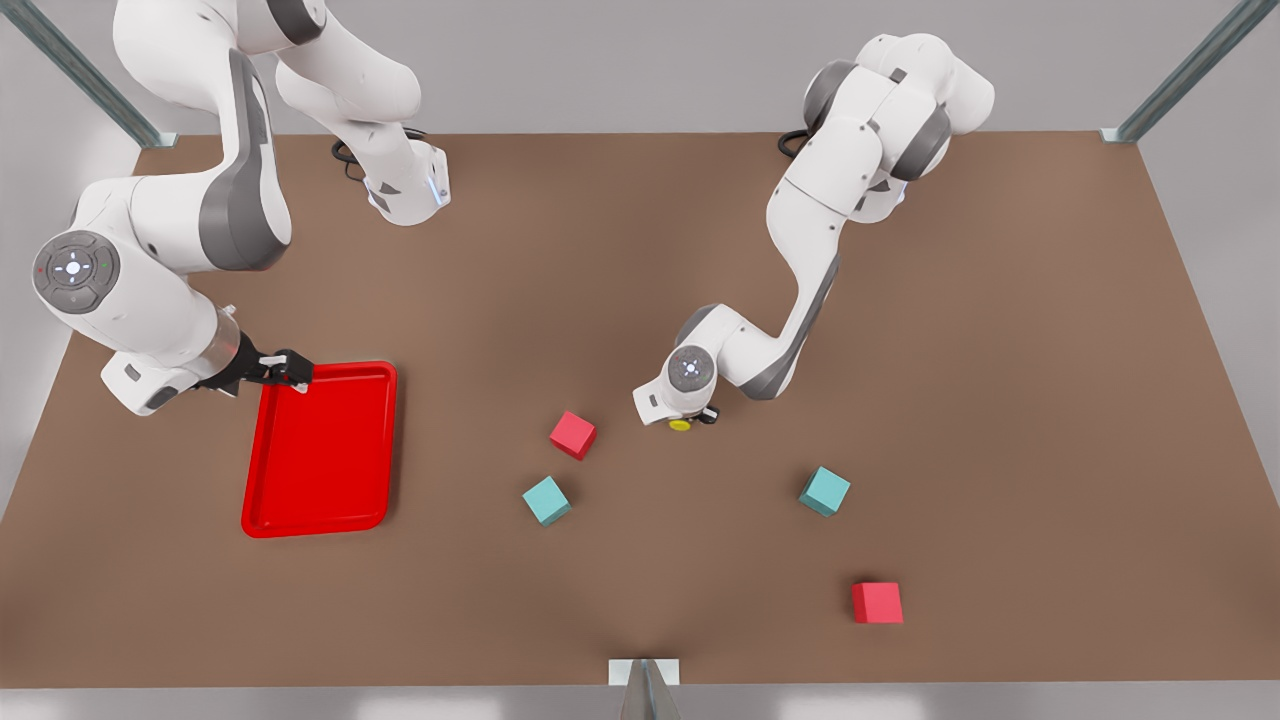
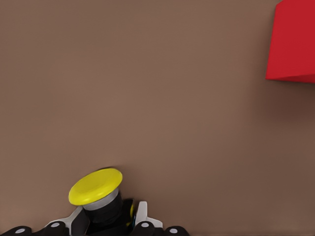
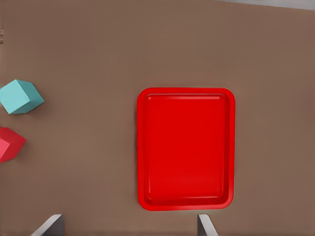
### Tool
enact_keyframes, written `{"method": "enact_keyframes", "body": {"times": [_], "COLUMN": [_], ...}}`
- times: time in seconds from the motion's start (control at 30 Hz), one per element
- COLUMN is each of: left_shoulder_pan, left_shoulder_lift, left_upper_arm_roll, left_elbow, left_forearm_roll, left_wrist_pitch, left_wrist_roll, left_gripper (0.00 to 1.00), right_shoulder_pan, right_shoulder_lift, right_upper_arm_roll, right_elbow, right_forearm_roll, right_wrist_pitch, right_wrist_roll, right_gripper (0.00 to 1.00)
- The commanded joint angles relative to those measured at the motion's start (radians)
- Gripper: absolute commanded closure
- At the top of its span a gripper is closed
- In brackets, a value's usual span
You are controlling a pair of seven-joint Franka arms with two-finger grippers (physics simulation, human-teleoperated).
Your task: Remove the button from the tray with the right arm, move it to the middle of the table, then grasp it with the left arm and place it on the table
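Observation:
The button, a yellow cap on a dark base, sits between the fingers of my left gripper, which is shut on its base. In the front view this gripper hangs low over the middle of the brown table, and the button's yellow cap peeks out beneath it. Whether the button touches the table I cannot tell. The red tray lies at the front view's left with nothing in it. My right gripper is open, held well above the tray near its far corner.
A red cube and a teal cube lie just to the front view's left of the left gripper. Another teal cube and a red cube lie toward the near right. The red cube also appears in the left wrist view.

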Motion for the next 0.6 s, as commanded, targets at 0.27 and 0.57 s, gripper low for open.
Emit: {"method": "enact_keyframes", "body": {"times": [0.27, 0.57], "left_shoulder_pan": [-0.006, -0.011], "left_shoulder_lift": [0.0, 0.019], "left_upper_arm_roll": [0.0, 0.0], "left_elbow": [0.042, 0.042], "left_forearm_roll": [-0.002, -0.004], "left_wrist_pitch": [-0.085, -0.085], "left_wrist_roll": [0.011, -0.012], "left_gripper": [0.47, 0.49], "right_shoulder_pan": [-0.001, -0.004], "right_shoulder_lift": [-0.001, -0.001], "right_upper_arm_roll": [0.0, 0.0], "right_elbow": [0.0, 0.0], "right_forearm_roll": [0.0, 0.0], "right_wrist_pitch": [0.0, 0.0], "right_wrist_roll": [-0.04, -0.042], "right_gripper": [0.0, 0.0]}}
